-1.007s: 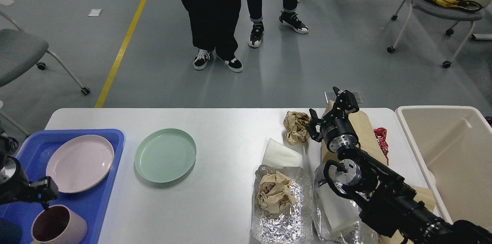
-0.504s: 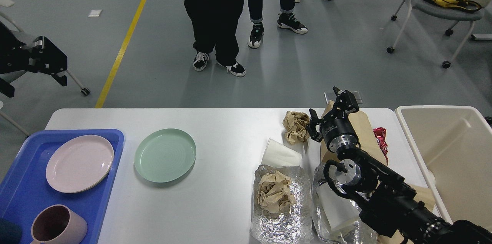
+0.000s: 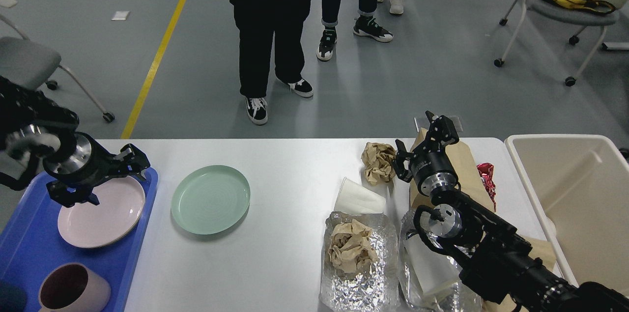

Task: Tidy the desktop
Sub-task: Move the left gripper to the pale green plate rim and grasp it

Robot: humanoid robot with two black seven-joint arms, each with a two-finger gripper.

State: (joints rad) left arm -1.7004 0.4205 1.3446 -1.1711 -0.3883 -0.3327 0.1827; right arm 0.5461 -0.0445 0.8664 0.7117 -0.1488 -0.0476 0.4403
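Note:
The white desktop (image 3: pixel 290 159) holds a green plate (image 3: pixel 210 199) left of centre. At the right lie a crumpled brown paper ball (image 3: pixel 378 160), a tipped white paper cup (image 3: pixel 358 199), a foil sheet with crumpled paper on it (image 3: pixel 351 253), a second foil sheet (image 3: pixel 432 272), a brown paper bag (image 3: pixel 464 162) and a red wrapper (image 3: pixel 486 177). My left gripper (image 3: pixel 100 179) is open and empty above the far edge of a pink plate (image 3: pixel 100 213). My right gripper (image 3: pixel 421 141) is open and empty, over the bag beside the paper ball.
A blue tray (image 3: pixel 29 243) at the left edge holds the pink plate and a pink mug (image 3: pixel 73 290). A beige bin (image 3: pixel 580 194) stands at the right edge. People stand beyond the far edge; chairs stand at far left and right.
My left arm rose from over the mug to the upper left, then came down over the pink plate. My right arm has not moved. The people have shifted their feet.

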